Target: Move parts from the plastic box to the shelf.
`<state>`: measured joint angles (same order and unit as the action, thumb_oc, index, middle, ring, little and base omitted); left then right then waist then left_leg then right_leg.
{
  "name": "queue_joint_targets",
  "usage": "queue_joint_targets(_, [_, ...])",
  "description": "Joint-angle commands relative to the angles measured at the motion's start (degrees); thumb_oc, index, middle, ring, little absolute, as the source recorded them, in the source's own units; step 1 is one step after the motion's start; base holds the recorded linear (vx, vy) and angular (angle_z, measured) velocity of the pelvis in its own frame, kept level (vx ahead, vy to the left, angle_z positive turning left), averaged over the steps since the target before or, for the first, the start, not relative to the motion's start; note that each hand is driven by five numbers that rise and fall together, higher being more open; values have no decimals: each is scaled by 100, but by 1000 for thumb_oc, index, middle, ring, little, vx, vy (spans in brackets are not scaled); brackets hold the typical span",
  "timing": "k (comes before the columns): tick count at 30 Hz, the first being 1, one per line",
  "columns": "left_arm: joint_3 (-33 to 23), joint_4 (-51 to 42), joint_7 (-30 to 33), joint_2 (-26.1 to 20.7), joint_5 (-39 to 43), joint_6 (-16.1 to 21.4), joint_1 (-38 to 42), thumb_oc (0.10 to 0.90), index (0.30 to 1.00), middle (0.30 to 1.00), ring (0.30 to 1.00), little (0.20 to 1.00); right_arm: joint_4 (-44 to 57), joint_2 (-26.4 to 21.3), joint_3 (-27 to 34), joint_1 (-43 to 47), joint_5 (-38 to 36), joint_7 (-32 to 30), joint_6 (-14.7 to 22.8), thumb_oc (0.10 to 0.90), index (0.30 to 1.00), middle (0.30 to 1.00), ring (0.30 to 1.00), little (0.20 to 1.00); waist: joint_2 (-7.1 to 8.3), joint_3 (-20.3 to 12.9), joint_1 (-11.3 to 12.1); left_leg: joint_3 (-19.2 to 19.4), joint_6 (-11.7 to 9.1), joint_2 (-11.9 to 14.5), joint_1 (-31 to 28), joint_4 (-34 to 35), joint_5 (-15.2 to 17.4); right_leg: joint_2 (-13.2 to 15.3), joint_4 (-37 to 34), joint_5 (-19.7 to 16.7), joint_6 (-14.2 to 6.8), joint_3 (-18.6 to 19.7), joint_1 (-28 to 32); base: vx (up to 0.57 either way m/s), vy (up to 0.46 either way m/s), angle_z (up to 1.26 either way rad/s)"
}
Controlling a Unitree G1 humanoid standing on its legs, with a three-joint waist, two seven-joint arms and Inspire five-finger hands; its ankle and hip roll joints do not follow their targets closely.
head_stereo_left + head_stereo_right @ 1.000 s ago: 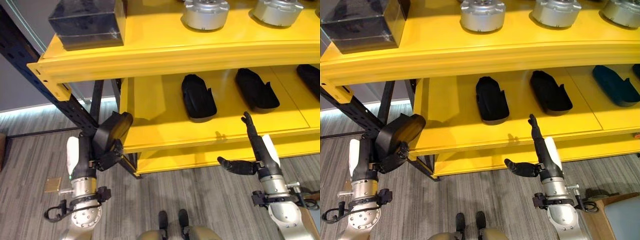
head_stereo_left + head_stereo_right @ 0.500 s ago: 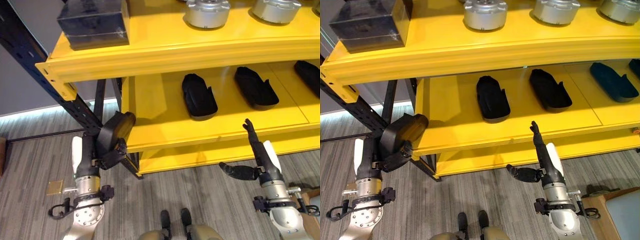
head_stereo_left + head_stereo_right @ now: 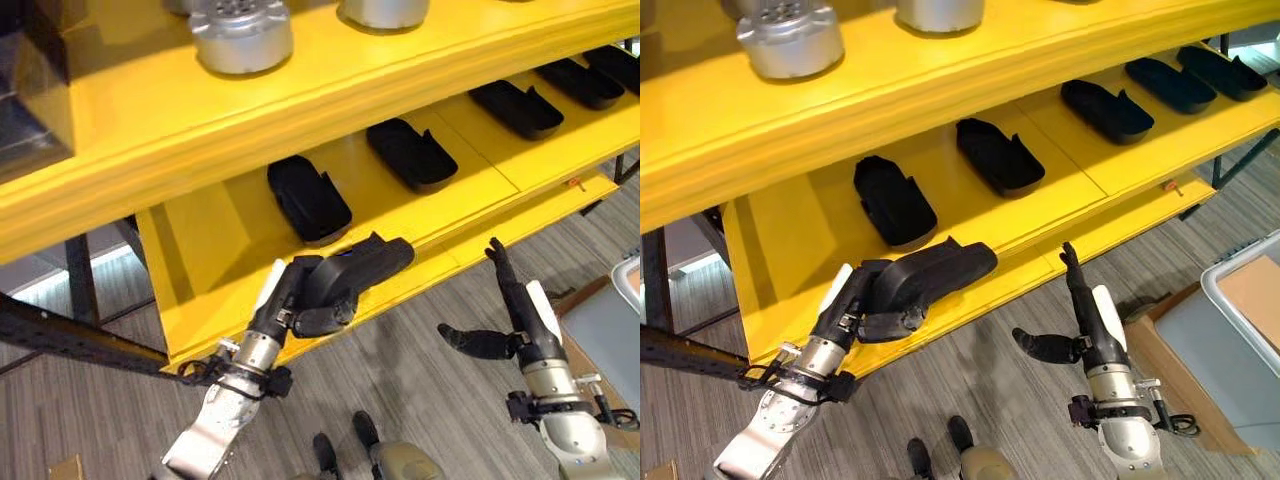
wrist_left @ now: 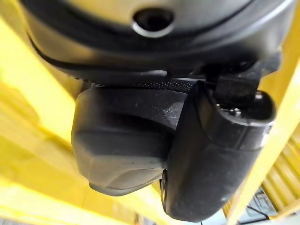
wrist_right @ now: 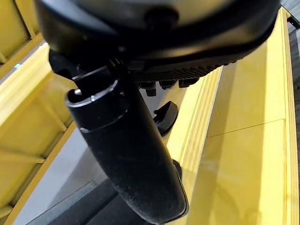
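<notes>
Gripping a long black part (image 3: 355,275), the left hand (image 3: 305,300) holds it at the front edge of the lower yellow shelf (image 3: 210,250) in the left eye view; the part lies nearly level, its long axis running along the shelf edge and its narrower end pointing toward the robot's right. Other black parts (image 3: 308,198) lie in a row on that shelf, and silver round housings (image 3: 240,35) stand on the shelf above. The right hand (image 3: 505,320) hangs well apart below the shelf front, fingers straight and spread, empty.

The left wrist view shows the thumb (image 4: 213,159) pressed against the part's rounded body.

The right wrist view shows a straight thumb (image 5: 126,154) beside the shelf's edge.
</notes>
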<state>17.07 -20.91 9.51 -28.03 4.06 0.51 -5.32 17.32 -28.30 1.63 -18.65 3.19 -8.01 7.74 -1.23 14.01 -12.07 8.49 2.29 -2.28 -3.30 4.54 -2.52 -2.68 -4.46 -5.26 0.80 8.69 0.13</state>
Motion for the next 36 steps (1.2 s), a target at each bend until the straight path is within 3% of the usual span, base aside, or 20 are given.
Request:
queue_joint_targets(1, [-525,-284,371,62,-119,788,312,400,300,300,300,300,395,-66,434,257,-123,-186,448,900,1000,1000,1000,1000,139,-538,135,-239,-217,290,-137,-175,407,158,259,507,-387,-245,118,12,-4,11])
queue_joint_targets(9, [-1091,-329,539,42,-288,715,-165,400,300,300,300,300,337,-50,471,310,-107,-192,375,900,1000,1000,1000,1000,196,-569,266,-342,-203,271,-163,-187,418,180,238,526,-382,-334,195,11,-1,9])
queue_joint_targets(36, [-1251,-538,750,63,-438,693,27,400,300,300,300,300,361,-7,513,288,-89,-265,367,900,1000,1000,1000,1000,299,-632,328,-385,-186,250,-198,-177,439,204,210,517,-391,-359,254,2,3,1])
